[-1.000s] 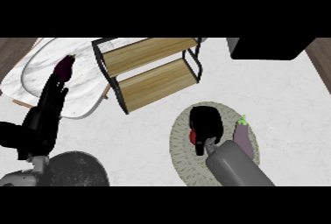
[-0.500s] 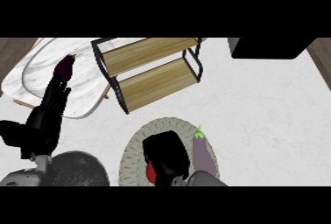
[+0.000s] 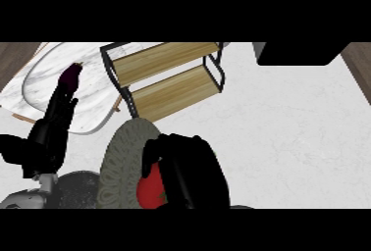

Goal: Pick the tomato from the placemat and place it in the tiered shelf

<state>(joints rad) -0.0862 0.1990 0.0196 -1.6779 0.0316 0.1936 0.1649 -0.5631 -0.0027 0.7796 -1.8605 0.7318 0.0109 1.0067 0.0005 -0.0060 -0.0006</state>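
Observation:
The red tomato (image 3: 149, 191) shows at the lower middle of the head view, mostly hidden by my right hand (image 3: 187, 169), whose black fingers and thumb curl round it. Hand and tomato are over the round grey placemat (image 3: 124, 152), which appears tall and narrow. The tiered shelf (image 3: 165, 78), two wooden boards in a black wire frame, stands just beyond the placemat's far end. My left hand (image 3: 45, 139) is at the left edge, open, fingers pointing up and away, holding nothing.
A white marble tray (image 3: 43, 83) lies at the upper left with a dark purple object (image 3: 69, 77) on it. A black box (image 3: 301, 53) sits at the top right. A dark round plate (image 3: 76, 188) shows at the lower left.
The placemat, right hand and tomato have slid left and lower in the picture, now closer to the shelf. The left hand stays open at the left.

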